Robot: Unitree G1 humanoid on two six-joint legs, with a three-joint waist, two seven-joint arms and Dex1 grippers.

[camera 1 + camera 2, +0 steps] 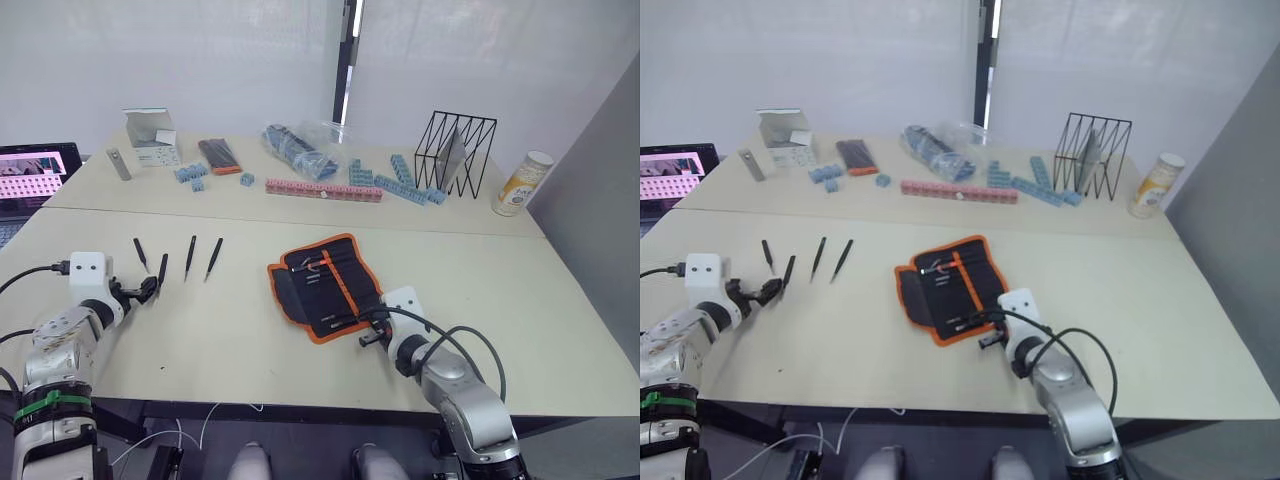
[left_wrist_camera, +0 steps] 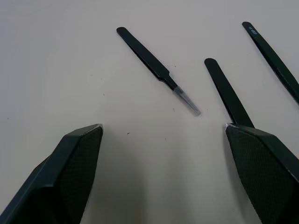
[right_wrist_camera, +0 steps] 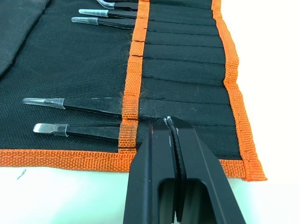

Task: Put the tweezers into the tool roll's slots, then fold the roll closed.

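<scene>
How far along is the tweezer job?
Partly done. Several tweezers already sit in the tool roll slots, seen in the right wrist view. Four tweezers lie loose on the table. The left gripper, jaws open, hovers at the first one from the robot's left, not yet grasped. The right gripper, jaws shut, is at the roll's near edge. Roll lies open, unfolded.

Two head cameras look forward and down across the whole bench (image 1: 300, 350), sharing nearly the same scene. The left wrist camera sits close above loose tweezers (image 2: 156, 70) near the bench's left edge; the right wrist camera peers closely along the tool roll (image 3: 187, 65).
</scene>
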